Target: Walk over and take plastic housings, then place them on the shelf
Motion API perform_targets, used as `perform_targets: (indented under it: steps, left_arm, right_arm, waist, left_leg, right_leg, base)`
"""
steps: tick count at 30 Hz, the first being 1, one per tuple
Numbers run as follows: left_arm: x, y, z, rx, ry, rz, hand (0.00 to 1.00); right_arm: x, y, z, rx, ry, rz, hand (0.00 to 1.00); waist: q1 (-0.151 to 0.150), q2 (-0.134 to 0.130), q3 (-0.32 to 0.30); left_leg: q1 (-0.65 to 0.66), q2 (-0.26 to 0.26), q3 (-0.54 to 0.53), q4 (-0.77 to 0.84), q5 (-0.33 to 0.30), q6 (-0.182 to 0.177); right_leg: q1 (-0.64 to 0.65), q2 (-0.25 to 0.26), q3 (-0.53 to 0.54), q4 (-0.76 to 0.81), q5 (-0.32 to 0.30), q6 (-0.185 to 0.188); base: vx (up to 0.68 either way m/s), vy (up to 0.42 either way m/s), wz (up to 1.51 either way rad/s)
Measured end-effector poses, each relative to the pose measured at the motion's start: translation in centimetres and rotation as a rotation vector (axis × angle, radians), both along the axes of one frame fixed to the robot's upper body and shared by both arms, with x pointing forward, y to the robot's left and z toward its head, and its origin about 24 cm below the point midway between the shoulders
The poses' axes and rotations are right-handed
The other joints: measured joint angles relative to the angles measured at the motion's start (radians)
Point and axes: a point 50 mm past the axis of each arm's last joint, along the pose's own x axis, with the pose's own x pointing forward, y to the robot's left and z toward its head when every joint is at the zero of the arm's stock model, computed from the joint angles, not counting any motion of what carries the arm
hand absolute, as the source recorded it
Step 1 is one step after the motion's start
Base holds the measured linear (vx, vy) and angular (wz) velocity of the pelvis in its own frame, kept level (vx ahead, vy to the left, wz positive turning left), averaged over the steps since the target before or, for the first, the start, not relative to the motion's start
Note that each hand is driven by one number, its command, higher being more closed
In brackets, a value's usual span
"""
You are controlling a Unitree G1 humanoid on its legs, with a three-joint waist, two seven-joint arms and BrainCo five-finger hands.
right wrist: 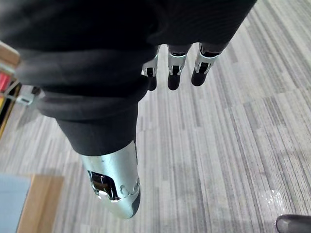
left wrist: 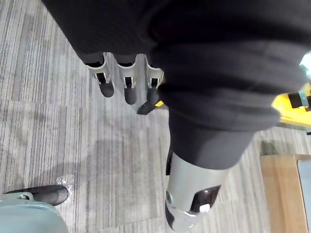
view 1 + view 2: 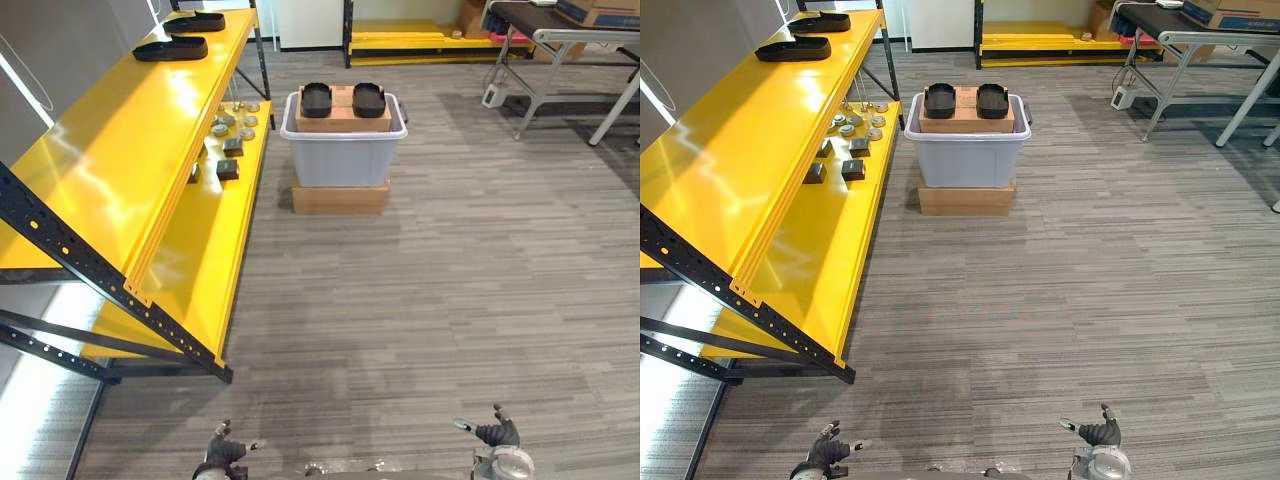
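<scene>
Far ahead of the fingers, a grey bin [image 3: 343, 165] stood on a flat cardboard base [image 3: 340, 197]. Inside it sat a brown carton [image 3: 343, 121] carrying two black plastic housings [image 3: 316, 99] side by side. Ahead and to the left of the fingers ran a yellow shelf [image 3: 120, 160], with two more housings [image 3: 171, 48] at its far end and small metal parts [image 3: 232, 125] on its lower level. The left hand [image 3: 225, 455] and the right hand [image 3: 497, 433] hung low over the grey striped floor [image 3: 450, 280], fingers [image 2: 106, 87] loosely straight, holding nothing. Far off to the right stood a tabletop [image 3: 560, 22].
</scene>
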Motion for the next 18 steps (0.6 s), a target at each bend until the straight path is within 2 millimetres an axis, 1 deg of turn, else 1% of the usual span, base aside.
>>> perform_targets:
  steps: [4, 6, 9, 10, 18]
  left_arm:
    - [0.2, 0.4, 0.4, 0.013, -0.028, -0.006, 0.00]
    - [0.4, 0.5, 0.7, 0.019, -0.047, -0.010, 0.00]
    - [0.6, 0.7, 0.9, 0.025, -0.061, -0.012, 0.00]
    - [0.6, 0.7, 0.9, 0.025, -0.063, -0.013, 0.00]
    - [1.2, 0.6, 1.2, 0.028, -0.088, -0.020, 0.00]
  right_arm:
    - [0.5, 0.2, 0.5, -0.022, -0.014, 0.083, 0.00]
    - [0.4, 0.1, 0.7, -0.029, -0.024, 0.090, 0.00]
    - [0.5, 0.4, 0.7, -0.030, -0.025, 0.113, 0.00]
    - [0.5, 0.6, 0.6, -0.028, -0.024, 0.123, 0.00]
    - [0.7, 0.6, 0.7, -0.021, -0.034, 0.107, 0.00]
  waist:
    - [-0.001, 0.002, 0.000]
    - [-0.001, 0.003, 0.000]
    - [-0.001, 0.002, -0.001]
    - [-0.002, 0.002, -0.001]
    - [-0.002, -0.001, -0.002]
  left_leg:
    - [-0.001, 0.000, -0.003, 0.000, 0.000, 0.000]
    - [-0.002, 0.000, -0.008, 0.000, 0.000, 0.001]
    - [-0.001, 0.000, -0.010, -0.005, 0.005, 0.005]
    - [-0.001, 0.000, -0.011, -0.011, 0.010, 0.012]
    - [0.000, -0.001, -0.019, -0.023, 0.014, 0.016]
  right_leg:
    - [0.000, 0.000, -0.014, 0.001, 0.000, 0.000]
    - [0.000, -0.001, -0.021, 0.001, 0.000, -0.001]
    - [-0.001, -0.001, -0.025, 0.001, 0.000, -0.001]
    - [-0.003, -0.001, -0.027, 0.001, 0.000, -0.001]
    - [-0.005, -0.001, -0.039, -0.002, 0.000, -0.001]
  base:
    - [-0.04, -0.017, 0.02]
    - [-0.05, -0.021, 0.06]
    - [-0.04, -0.019, 0.03]
    - [-0.03, -0.019, 0.05]
    - [-0.01, -0.009, 0.03]
